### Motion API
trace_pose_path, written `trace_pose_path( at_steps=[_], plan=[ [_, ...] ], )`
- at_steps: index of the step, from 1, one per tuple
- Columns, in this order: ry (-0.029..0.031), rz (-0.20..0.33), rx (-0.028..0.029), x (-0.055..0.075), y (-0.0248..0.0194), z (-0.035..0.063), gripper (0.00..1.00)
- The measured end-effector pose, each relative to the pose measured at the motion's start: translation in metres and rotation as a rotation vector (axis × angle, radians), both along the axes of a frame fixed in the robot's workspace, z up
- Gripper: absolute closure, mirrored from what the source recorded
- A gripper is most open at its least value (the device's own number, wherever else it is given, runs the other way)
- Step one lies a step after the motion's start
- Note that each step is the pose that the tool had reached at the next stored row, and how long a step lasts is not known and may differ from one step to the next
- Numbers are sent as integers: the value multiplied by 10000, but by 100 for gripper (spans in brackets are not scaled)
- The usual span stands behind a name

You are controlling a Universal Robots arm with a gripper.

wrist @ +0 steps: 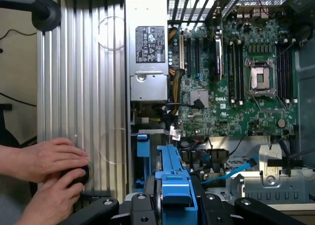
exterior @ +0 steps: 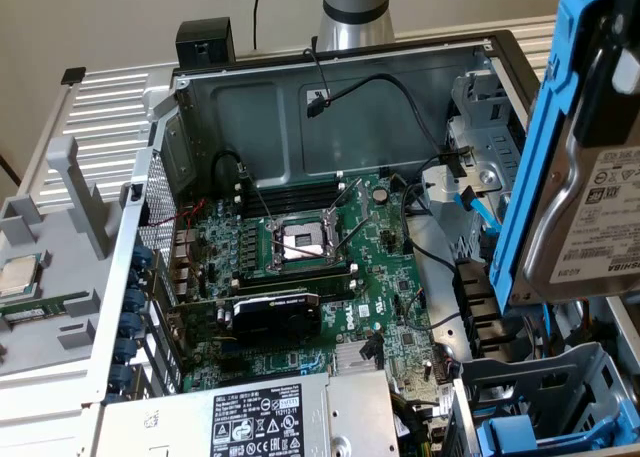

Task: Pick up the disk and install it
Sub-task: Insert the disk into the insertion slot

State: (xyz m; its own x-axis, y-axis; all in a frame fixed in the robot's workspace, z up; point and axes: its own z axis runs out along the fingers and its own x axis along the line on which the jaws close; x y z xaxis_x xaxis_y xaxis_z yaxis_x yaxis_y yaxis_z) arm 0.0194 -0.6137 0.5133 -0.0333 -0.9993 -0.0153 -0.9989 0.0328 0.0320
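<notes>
Closest to us, at the right edge of the exterior view, the disk (exterior: 600,227) hangs up in the air. It is a silver box with a white label, and its blue frame (exterior: 540,147) runs along one side. Its long side stands almost straight up and leans a little toward the upper right corner. In the wrist view we see the gripper (wrist: 174,208) with its black fingers (wrist: 142,210) squeezed on the blue frame from both sides, so the disk sits right between them. Also in that view, a person's two hands hold a round black thing over the ribbed grey table (wrist: 83,87) beside the computer, well apart from the disk. Back in the exterior view, the grey drive cage (exterior: 560,377) waits in the lower right corner, just under the disk, with another blue frame (exterior: 510,437) in it. We think the disk is not in its place yet. At the bottom middle lies the power box (exterior: 260,422). Farther in, at the middle, is the green board (exterior: 330,267). At the left edge a small square chip (exterior: 18,275) lies on a grey tray. Farthest off, at the top, stands the robot arm (exterior: 355,12).
</notes>
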Motion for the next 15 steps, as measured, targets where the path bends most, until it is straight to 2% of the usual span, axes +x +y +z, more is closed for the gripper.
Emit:
trace_pose_path(
  at_steps=[7, 12, 15],
  plan=[
    [0, -15, 14, 0, -61, -46, 63],
    [1, -14, 12, 0, -61, -45, 63],
    [0, -14, -10, 1, -61, -50, 63]
  ],
)
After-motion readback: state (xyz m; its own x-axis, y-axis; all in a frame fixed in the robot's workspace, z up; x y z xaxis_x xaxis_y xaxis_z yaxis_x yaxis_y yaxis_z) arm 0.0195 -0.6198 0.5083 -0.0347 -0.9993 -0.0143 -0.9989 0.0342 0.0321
